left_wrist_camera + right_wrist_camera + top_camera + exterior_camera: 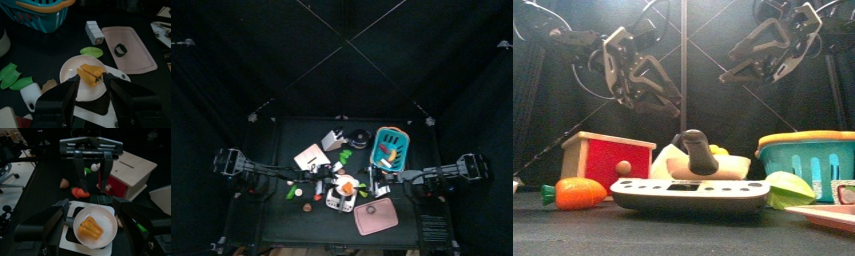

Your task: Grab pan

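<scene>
The pan [81, 80] is a round white dish holding an orange piece of food. It rests on a white toy stove near the table's front middle [341, 190]. In the front view the pan [714, 166] sits on that stove with a black handle sticking up. My left gripper [93, 102] hovers right over the pan, jaws spread wide on either side of it, nothing held. The right gripper [93, 225] hangs to the right of the pan with its jaws wide apart. In the front view both grippers are well above the table.
A teal basket [814, 160] stands at the right. A red and wooden box [604, 158] stands at the left, with a toy carrot [577, 192] before it. A green leaf [92, 51] and a pink tray [137, 55] lie close to the pan.
</scene>
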Action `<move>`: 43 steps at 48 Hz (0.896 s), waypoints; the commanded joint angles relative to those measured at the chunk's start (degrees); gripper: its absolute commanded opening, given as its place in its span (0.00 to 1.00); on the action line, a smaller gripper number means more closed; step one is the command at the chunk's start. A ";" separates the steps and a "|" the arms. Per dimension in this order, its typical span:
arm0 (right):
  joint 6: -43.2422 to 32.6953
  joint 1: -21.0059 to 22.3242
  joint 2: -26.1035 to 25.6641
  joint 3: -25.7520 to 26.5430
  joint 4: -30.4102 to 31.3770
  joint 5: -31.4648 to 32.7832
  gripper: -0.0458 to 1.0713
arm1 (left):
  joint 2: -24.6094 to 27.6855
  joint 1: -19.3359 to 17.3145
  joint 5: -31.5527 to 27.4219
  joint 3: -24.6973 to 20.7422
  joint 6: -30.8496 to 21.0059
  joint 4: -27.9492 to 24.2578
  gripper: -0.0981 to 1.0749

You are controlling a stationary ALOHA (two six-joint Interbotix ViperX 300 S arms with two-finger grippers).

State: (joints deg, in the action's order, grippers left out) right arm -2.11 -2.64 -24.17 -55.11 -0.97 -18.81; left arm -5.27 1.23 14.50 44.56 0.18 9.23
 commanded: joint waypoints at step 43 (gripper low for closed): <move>0.09 -0.35 -4.22 -2.90 -0.26 -0.53 0.92 | 12.74 -6.59 -19.34 -13.36 -0.09 -5.71 0.77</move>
State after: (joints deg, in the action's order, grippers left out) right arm -2.02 -3.08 -27.33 -58.45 -1.23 -18.81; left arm 7.65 -5.36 -4.83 32.43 0.00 3.69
